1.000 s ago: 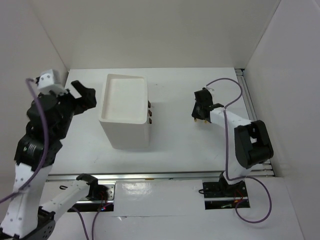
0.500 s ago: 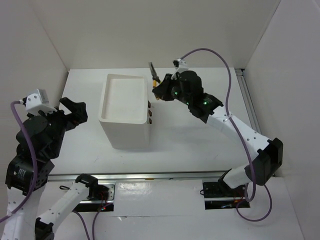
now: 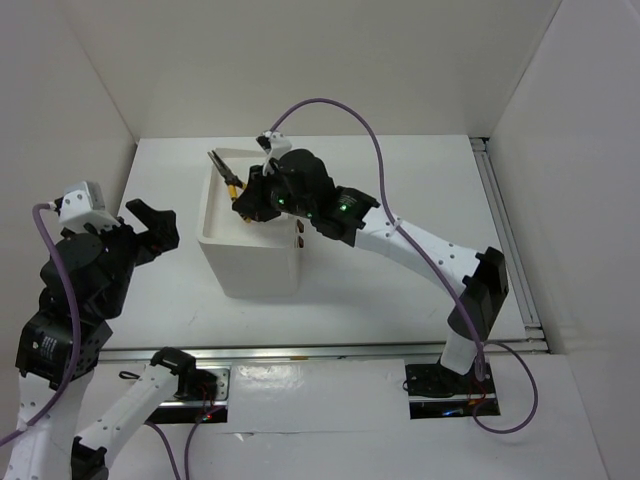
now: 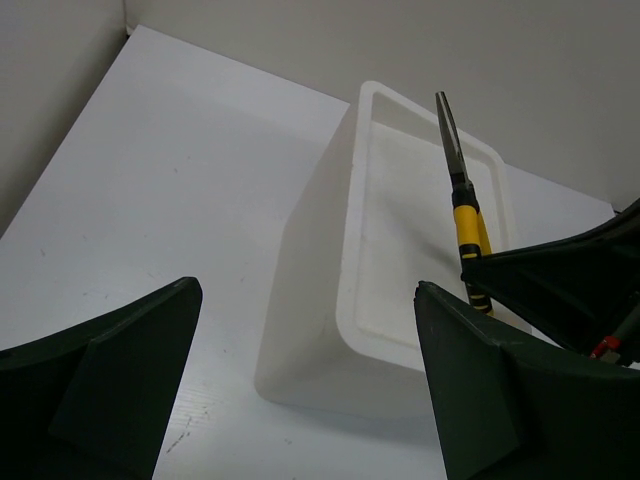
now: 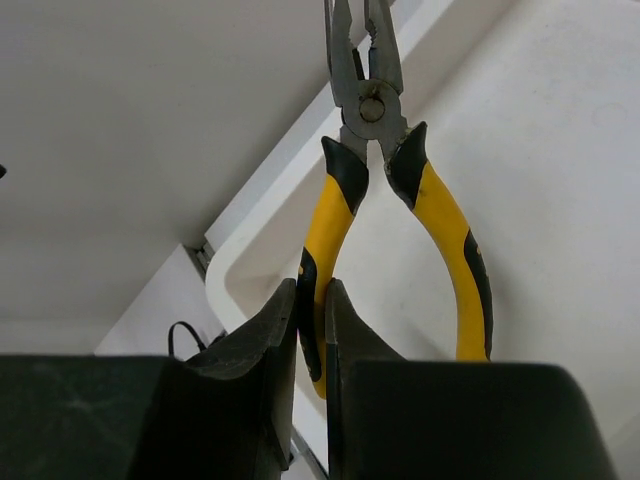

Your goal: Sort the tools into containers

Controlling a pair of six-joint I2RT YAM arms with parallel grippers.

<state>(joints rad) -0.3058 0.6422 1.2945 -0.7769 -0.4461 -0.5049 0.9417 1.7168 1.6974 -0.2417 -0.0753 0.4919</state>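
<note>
The white container box point(image 3: 255, 270) stands left of centre on the table, with dark drawer handles point(image 3: 299, 232) on its right side. My right gripper point(image 3: 245, 200) reaches over its open top bin, shut on one handle of the yellow-handled pliers point(image 3: 226, 172). In the right wrist view the pliers point(image 5: 335, 215) hang in front of my gripper point(image 5: 312, 330), jaws pointing away, above the bin's rim point(image 5: 250, 250). My left gripper point(image 3: 160, 228) is open and empty, left of the box. In the left wrist view the box point(image 4: 300, 300) and the pliers point(image 4: 465, 215) show. No other tools are in view.
White walls close in the table at the back, left and right. A metal rail point(image 3: 505, 230) runs along the right edge, another along the front point(image 3: 330, 350). The right arm point(image 3: 420, 245) stretches diagonally across the table's middle.
My right arm has swung from the right side of the table to above the box, carrying the pliers. My left arm has drawn back and lower, staying open.
</note>
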